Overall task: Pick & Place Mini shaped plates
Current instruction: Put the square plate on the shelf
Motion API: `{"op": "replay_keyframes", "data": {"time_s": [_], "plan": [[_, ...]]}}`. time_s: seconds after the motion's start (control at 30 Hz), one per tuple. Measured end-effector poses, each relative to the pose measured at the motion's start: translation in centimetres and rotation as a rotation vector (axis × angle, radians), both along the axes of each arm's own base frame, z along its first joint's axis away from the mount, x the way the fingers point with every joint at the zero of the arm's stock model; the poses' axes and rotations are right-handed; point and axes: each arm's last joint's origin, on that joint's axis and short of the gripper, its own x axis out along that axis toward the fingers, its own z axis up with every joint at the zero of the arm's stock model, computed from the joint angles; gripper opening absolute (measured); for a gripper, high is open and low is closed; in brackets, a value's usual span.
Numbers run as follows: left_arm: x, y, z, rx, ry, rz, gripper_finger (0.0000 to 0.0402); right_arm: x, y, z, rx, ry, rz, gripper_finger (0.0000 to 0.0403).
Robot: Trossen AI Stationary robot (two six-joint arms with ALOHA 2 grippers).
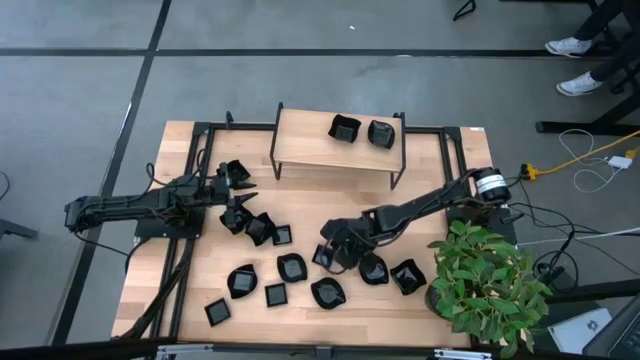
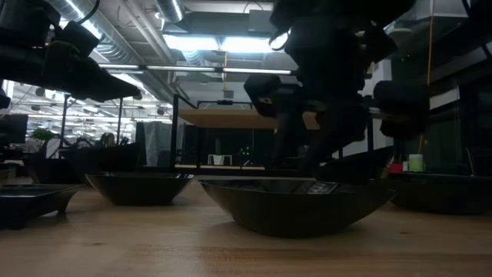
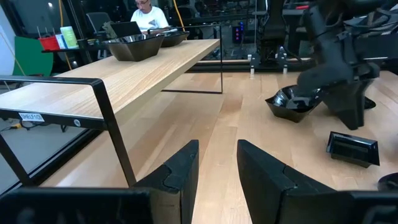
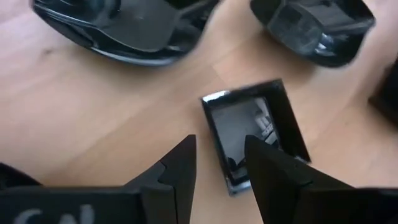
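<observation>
Grey floor (image 1: 80,100) w/ dark seams, wood table (image 1: 300,300), raised shelf (image 1: 335,150), potted plant (image 1: 490,285), ceiling strip lights (image 2: 223,44)

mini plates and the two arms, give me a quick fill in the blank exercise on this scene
1. The raised wooden shelf carries ____ mini plates.
2. The right tool hangs with its jaws open over a small ____ plate lying on the table.
3. The left tool has its jaws open and holds ____.
4. Beside the table's corner near the right arm stands a green ____.

Missing words: two; square; nothing; plant
</observation>
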Motion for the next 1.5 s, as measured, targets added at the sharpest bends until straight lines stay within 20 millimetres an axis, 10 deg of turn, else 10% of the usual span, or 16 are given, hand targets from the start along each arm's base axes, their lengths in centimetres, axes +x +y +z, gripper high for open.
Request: {"op": "replay_keyframes", "data": {"time_s": [1.03,1.5], "plan": [[0.0,0.0,0.0,0.000,0.000,0.000,0.0104,0.6,0.4,-2.1,-0.119,-0.003,-0.071,0.0134],[0.0,0.0,0.0,0.000,0.000,0.000,0.0104,0.7,0.4,-2.0,-0.116,-0.019,-0.080,0.0008]]}}
